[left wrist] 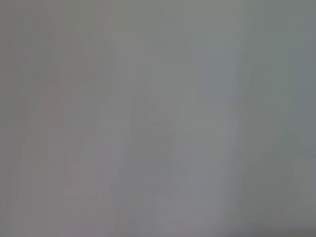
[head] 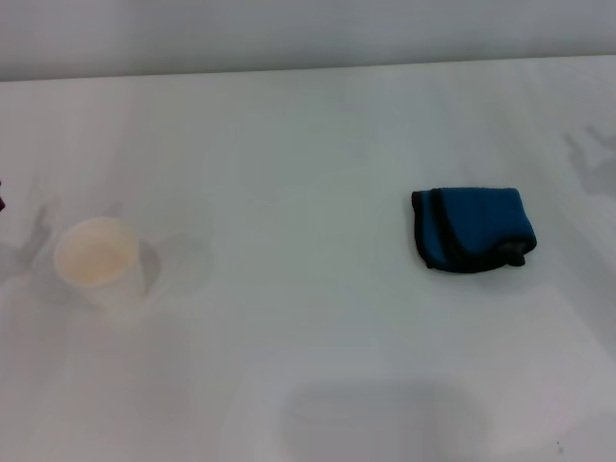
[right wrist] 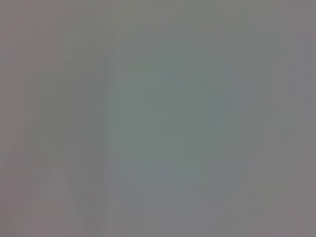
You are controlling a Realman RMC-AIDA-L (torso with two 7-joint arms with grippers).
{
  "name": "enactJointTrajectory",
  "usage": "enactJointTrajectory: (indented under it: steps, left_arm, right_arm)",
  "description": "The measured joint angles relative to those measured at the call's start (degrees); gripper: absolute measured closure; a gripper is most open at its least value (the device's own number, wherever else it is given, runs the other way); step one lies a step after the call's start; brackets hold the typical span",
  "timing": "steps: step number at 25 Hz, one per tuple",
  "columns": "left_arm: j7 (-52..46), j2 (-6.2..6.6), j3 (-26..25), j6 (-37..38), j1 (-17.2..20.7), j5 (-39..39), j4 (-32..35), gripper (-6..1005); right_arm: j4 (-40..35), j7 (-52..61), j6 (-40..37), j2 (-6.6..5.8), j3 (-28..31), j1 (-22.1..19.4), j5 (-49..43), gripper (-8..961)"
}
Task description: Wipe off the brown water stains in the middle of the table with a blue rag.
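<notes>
Table: the wide, plain white, smooth table (head: 308, 144) fills almost the whole head view in front of you, with a band of pale grey wall along its far edge

Shadows: a broad, faint grey patch (head: 385, 419) lies on the near part of the table, slightly right of centre; thinner forked grey marks (head: 592, 159) sit near the right edge and more (head: 38, 236) near the left edge, just beside the cup

Blue rag: the small, folded, bright-blue soft cloth with dark grey-black edging (head: 472, 229) lies flat on the table on your right side, well apart from the cup, with nothing touching it; one dark corner is bunched at its near right end

Cup: the white paper cup with a beige inside (head: 96, 262) stands upright on your left side, its mouth open to the camera

Brown water stains: you cannot make out any tan blotches in the head view; the middle of the table between cup and blue rag looks evenly white

Dark sliver: a tiny dark shape (head: 1, 200) touches the left edge of the head view, above the cup; too little shows to say what it is

Left gripper: it shows in none of your views, so you cannot tell how its fingers stand; the left wrist view gives only a blurred, featureless grey surface

Right gripper: likewise out of sight, its grip impossible to tell; the right wrist view is the same flat grey
</notes>
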Motion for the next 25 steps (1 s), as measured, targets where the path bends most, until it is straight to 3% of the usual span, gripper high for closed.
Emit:
enactJointTrajectory:
  steps: [9,14,20,25]
  left_arm:
    - [0.0,0.02,0.0,0.7,-0.6,-0.1,0.0,117]
    - [-0.1,0.02,0.0,0.2,-0.6,-1.5,0.0,117]
    - [-0.4,-0.19,0.0,-0.9,0.1,-4.9,0.5,116]
    - [-0.2,-0.24,-0.5,-1.5,0.3,-5.6,0.1,116]
  right_arm:
    - [5.2,-4.9,-1.0,0.0,0.4,0.2,6.0,459]
    - [8.2,-8.1,-1.5,0.0,3.6,0.6,6.2,222]
    - [11.0,-10.8,-2.5,0.09,5.9,1.3,6.2,68]
    - [12.2,-11.8,-2.8,0.14,6.9,1.4,6.3,68]
